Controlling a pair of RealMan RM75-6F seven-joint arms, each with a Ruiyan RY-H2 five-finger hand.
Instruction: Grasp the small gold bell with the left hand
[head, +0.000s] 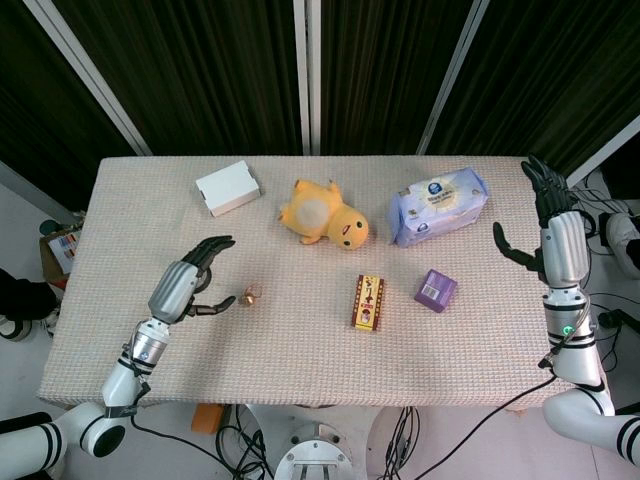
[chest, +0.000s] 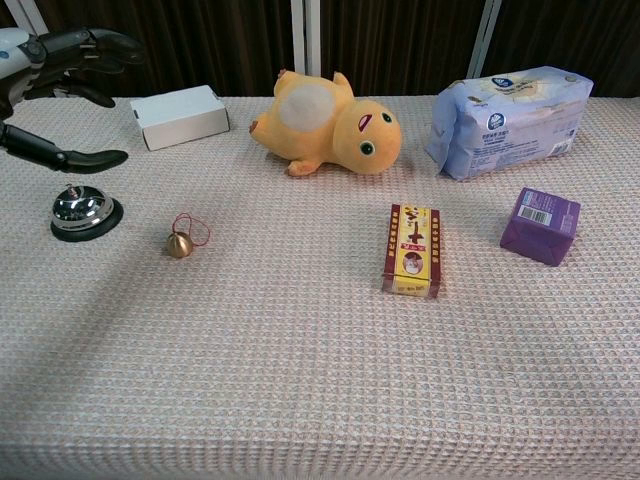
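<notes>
Roughly mid-left of the head view, the small gold bell with a red loop (head: 249, 295) lies on the cloth, just right of the left hand (head: 190, 283); chest view puts it (chest: 180, 244) lower left, untouched. Chrome desk bell on a black base (chest: 84, 212) sits left of it in the chest view, near and beneath the hand's fingers; the head view hides it under the hand. White cardboard box (head: 227, 187) upper left, yellow plush toy lying on its side (head: 323, 214) upper centre, pale blue wet-wipes pack (head: 440, 206) upper right. Red-and-yellow printed carton (head: 369, 302) centre, small purple box (head: 436, 290) right of it. Nothing lies between hand and gold bell.

Left hand hovers low, fingers spread and slightly curled, holding nothing, thumb pointing toward the bell. Right hand (head: 545, 225) raised at the right edge, fingers apart, empty.

Beige waffle-weave tablecloth (head: 300, 360) covers the table; dark curtains with white frame bars behind, cables on the floor below.
</notes>
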